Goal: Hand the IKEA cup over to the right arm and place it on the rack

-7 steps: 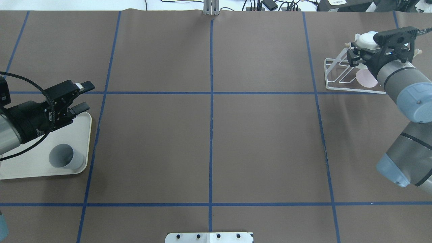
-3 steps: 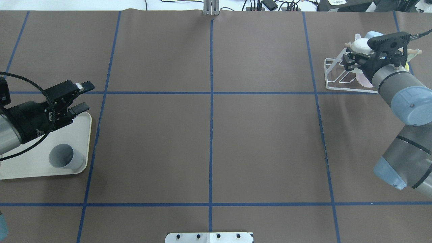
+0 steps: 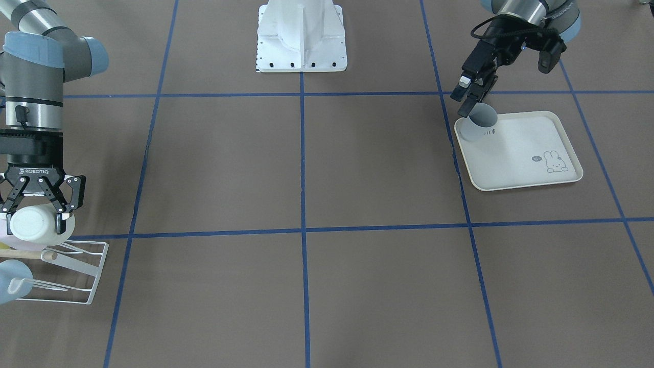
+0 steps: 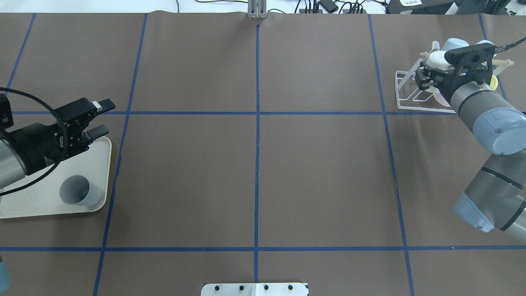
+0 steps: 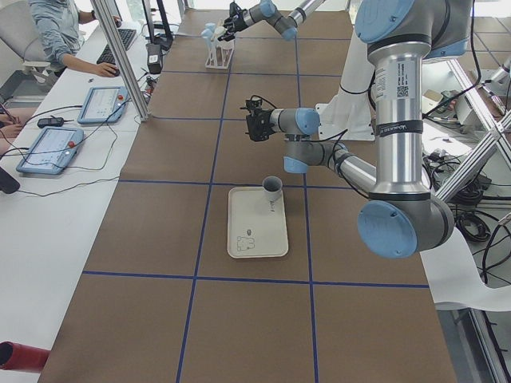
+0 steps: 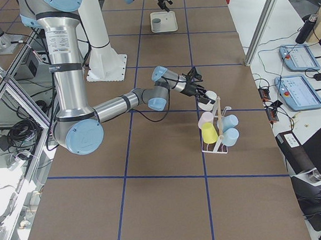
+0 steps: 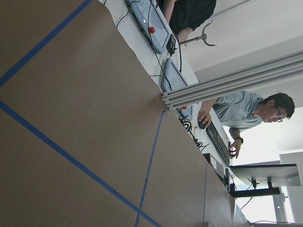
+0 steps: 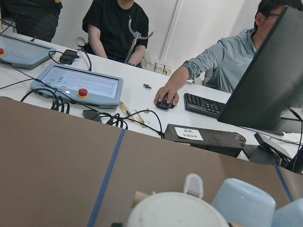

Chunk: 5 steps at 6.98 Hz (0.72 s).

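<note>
Right gripper (image 3: pixel 34 217) pinched the white cup (image 3: pixel 31 225) at its sides, bottom facing the front camera. The cup hung just above the rack (image 3: pixel 87 271), by the wooden dowel (image 3: pixel 25 254). The rack stood near the mat's far right corner, with pale blue (image 4: pixel 454 43), pink (image 6: pixel 206 119) and yellow (image 6: pixel 208 132) cups crowding its prongs. Left gripper (image 4: pixel 102 118) hovered with fingers spread high up near the rack-side edge of the tray (image 4: pixel 33 201), apart from the grey cup (image 4: pixel 76 190) standing upright in the tray's near corner. A wide stretch of brown mat (image 4: pixel 257 172) lay between tray and rack.

Versus 1.0 s earlier: the right gripper and cup had shifted toward the robot and leftward in the overhead view, uncovering the pale blue cup. Left arm and grey cup unchanged.
</note>
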Each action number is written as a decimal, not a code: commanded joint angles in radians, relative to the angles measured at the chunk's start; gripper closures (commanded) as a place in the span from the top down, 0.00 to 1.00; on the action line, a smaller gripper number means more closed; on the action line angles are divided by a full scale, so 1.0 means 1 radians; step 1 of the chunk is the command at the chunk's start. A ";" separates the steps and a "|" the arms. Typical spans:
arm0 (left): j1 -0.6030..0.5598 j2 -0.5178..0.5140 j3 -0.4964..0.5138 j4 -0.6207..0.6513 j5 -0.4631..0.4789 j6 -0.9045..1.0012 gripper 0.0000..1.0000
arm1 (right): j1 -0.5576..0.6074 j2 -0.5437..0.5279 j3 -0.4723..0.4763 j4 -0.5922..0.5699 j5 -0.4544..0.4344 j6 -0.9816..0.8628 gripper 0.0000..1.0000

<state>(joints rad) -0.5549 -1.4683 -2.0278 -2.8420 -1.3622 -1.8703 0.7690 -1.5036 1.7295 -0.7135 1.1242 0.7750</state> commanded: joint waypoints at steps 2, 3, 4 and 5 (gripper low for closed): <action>0.000 -0.001 0.001 0.000 0.000 -0.001 1.00 | 0.000 -0.004 -0.019 0.000 0.000 0.001 0.00; 0.001 -0.001 0.001 0.000 0.000 -0.001 1.00 | 0.000 -0.004 -0.024 0.000 0.000 0.001 0.00; 0.000 -0.001 0.001 0.000 0.000 -0.003 1.00 | 0.000 -0.007 -0.024 0.000 0.002 0.001 0.00; 0.000 -0.001 0.001 0.001 0.000 -0.003 1.00 | 0.000 -0.007 -0.025 0.000 0.002 0.001 0.00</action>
<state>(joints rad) -0.5549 -1.4695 -2.0265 -2.8421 -1.3622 -1.8726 0.7685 -1.5100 1.7062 -0.7133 1.1255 0.7761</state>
